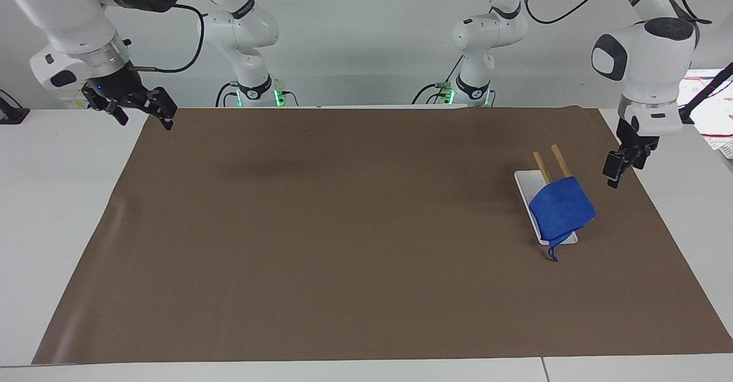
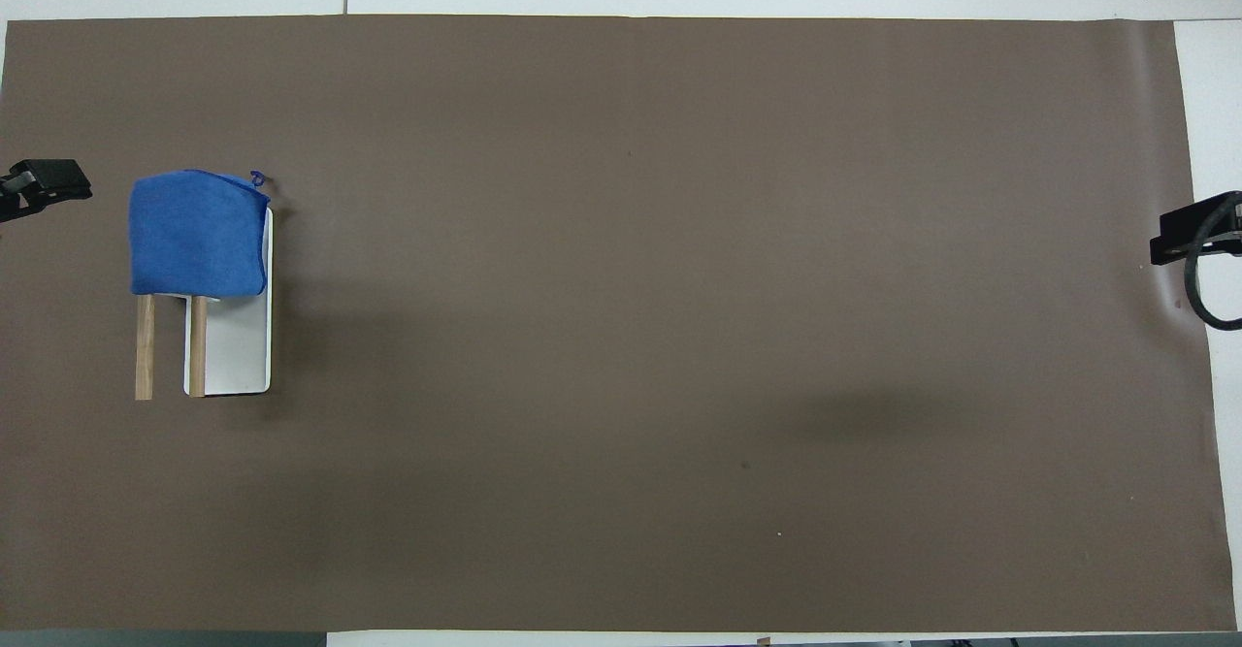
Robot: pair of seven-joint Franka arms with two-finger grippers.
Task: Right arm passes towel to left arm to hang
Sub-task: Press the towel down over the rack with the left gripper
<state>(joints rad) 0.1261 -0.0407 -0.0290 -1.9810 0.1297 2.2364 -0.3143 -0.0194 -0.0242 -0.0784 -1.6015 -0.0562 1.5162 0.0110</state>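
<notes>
The blue towel (image 1: 561,210) hangs draped over the two wooden rods (image 1: 558,158) of a small rack with a white base (image 1: 522,181), at the left arm's end of the table. Its loop string dangles at the corner farthest from the robots. It also shows in the overhead view (image 2: 199,232), covering the rods' (image 2: 197,346) outer ends. My left gripper (image 1: 621,164) is open and empty, in the air beside the rack over the mat's edge; in the overhead view it (image 2: 44,181) shows at the picture's edge. My right gripper (image 1: 144,119), with a blue light, waits open and empty by the middle of the mat's edge at its own end (image 2: 1179,240).
A brown mat (image 1: 343,227) covers most of the white table. A white tray with papers (image 1: 716,107) stands off the mat at the left arm's end. A black clamp (image 1: 8,113) sits at the table's edge at the right arm's end.
</notes>
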